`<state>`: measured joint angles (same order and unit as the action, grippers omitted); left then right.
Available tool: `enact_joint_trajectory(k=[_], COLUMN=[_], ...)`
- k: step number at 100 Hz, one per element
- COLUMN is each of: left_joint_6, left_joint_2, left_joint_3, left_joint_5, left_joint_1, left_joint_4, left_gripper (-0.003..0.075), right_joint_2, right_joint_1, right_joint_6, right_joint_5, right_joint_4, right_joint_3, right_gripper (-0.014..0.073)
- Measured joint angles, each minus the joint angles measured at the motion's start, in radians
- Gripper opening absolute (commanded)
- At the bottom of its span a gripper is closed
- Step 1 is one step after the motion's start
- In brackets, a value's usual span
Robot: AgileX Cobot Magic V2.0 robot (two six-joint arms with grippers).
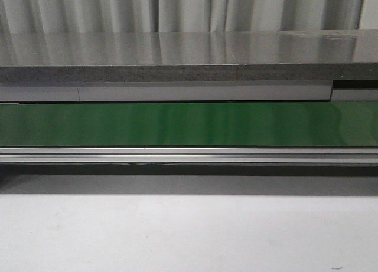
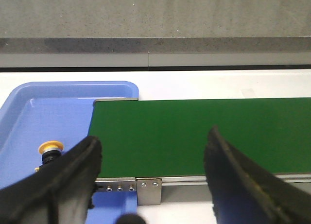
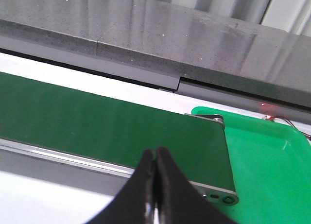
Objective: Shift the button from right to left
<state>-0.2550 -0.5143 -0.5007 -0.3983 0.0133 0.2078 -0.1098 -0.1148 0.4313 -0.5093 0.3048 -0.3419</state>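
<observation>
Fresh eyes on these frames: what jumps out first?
The green conveyor belt spans the front view, with nothing on it. In the left wrist view a blue tray sits at the belt's end, holding the button beside the open left gripper. The right gripper is shut above the belt, near a green tray.

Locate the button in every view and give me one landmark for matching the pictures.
Front view: not in it; only the green conveyor belt and table show.
Left wrist view: the button lies in the blue tray at the belt's end, partly hidden behind a finger of the open left end effector.
Right wrist view: not in it; the green tray shows no button, and the right end effector is shut, empty.
Shared landmark: the green conveyor belt.
</observation>
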Motion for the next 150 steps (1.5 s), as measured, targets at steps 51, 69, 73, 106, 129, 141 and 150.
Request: enact_joint_trajectory(k=[51, 69, 73, 106, 129, 141, 150], left_joint_6=[0.0, 0.0, 0.0, 0.0, 0.0, 0.0, 0.0], left_joint_2=[0.28, 0.28, 0.28, 0.28, 0.28, 0.28, 0.28], left_joint_3=[0.147, 0.148, 0.148, 0.148, 0.148, 0.148, 0.148], left_joint_5=[0.019, 0.019, 0.019, 0.004, 0.004, 0.002, 0.002], left_joint_1=[0.0, 0.0, 0.0, 0.0, 0.0, 0.0, 0.0], left_joint_4=[0.007, 0.009, 0.009, 0.009, 0.009, 0.009, 0.009], left_gripper=[0.041, 0.0218, 0.0161, 0.0005, 0.0005, 0.0005, 0.0005], right_joint_2=[0.0, 0.0, 0.0, 0.0, 0.0, 0.0, 0.0], right_joint_1=[0.0, 0.0, 0.0, 0.0, 0.0, 0.0, 0.0], right_joint_6=[0.0, 0.0, 0.0, 0.0, 0.0, 0.0, 0.0], right_joint_5=[0.0, 0.0, 0.0, 0.0, 0.0, 0.0, 0.0], right_joint_4=[0.0, 0.0, 0.0, 0.0, 0.0, 0.0, 0.0], right_joint_3=[0.0, 0.0, 0.0, 0.0, 0.0, 0.0, 0.0], right_gripper=[-0.006, -0.006, -0.006, -0.006, -0.006, -0.006, -0.006])
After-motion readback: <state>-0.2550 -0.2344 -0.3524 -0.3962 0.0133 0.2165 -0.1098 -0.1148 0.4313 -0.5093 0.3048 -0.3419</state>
